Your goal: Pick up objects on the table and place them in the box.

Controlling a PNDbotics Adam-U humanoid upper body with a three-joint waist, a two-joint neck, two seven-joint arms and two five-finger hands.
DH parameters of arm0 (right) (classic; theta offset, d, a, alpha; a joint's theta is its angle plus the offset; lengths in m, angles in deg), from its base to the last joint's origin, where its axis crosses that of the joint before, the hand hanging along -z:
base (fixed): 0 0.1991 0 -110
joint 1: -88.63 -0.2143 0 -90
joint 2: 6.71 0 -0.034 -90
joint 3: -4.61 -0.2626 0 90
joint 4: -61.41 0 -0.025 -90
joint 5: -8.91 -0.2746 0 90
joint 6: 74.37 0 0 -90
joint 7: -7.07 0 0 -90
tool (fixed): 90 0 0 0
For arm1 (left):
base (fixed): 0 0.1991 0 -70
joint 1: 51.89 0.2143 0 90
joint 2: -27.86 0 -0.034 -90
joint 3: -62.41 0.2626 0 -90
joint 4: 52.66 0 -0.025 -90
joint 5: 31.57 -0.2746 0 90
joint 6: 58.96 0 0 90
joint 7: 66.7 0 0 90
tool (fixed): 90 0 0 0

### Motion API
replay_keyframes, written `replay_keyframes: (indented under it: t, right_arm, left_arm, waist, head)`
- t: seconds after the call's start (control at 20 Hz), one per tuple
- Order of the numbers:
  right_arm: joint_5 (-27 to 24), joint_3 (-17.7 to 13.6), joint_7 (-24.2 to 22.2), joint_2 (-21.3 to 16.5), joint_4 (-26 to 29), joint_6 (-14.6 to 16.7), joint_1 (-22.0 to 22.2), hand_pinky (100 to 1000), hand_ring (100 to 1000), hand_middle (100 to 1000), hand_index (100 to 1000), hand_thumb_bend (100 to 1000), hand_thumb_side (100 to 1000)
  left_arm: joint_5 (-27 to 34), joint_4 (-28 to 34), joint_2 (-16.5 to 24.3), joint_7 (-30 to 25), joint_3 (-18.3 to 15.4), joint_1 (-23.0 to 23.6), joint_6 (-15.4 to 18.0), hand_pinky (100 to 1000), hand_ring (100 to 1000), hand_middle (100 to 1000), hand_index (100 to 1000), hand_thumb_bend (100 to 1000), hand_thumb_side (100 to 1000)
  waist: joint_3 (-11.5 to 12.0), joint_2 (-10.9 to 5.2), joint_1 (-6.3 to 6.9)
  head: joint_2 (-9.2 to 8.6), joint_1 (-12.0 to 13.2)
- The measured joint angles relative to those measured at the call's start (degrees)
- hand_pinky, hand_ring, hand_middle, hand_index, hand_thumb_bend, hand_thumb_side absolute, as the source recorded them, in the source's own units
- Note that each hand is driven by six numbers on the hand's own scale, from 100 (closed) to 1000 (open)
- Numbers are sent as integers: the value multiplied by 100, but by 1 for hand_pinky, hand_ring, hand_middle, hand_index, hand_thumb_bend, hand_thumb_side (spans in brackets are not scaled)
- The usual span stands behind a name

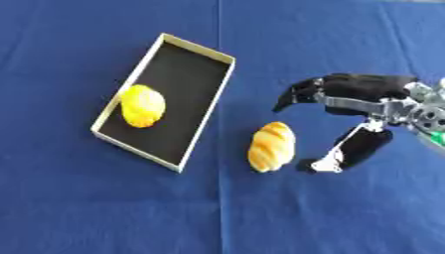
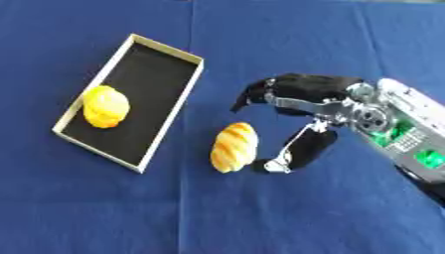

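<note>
Fingers (image 2: 260, 96) spread beside bread roll (image 1: 271, 147), box (image 1: 204, 52) near.

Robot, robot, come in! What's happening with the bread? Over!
Right robot hand open, beside striped golden bread roll on blue cloth, not gripping. Yellow bun already in black cardboard box. Nothing blocking.

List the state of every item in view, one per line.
Box: open, lying on the cloth, one yellow pastry inside.
Yellow pastry: resting in the box.
Bread roll: on the cloth, outside the box, not held.
Right hand: open, fingers spread beside the roll.
Left hand: not in view.
</note>
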Motion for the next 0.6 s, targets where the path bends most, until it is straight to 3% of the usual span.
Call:
replay_keyframes:
  t: [0.6]
  right_arm:
    - [372,366,49,472,-829,152,-200,910,940,831,872,416,321]
  left_arm:
    - [29,0,-49,-7,11,-10,-2,864,834,790,842,601,740]
  waist:
    - [41,53,21]
  head:
    - [-7,-50]
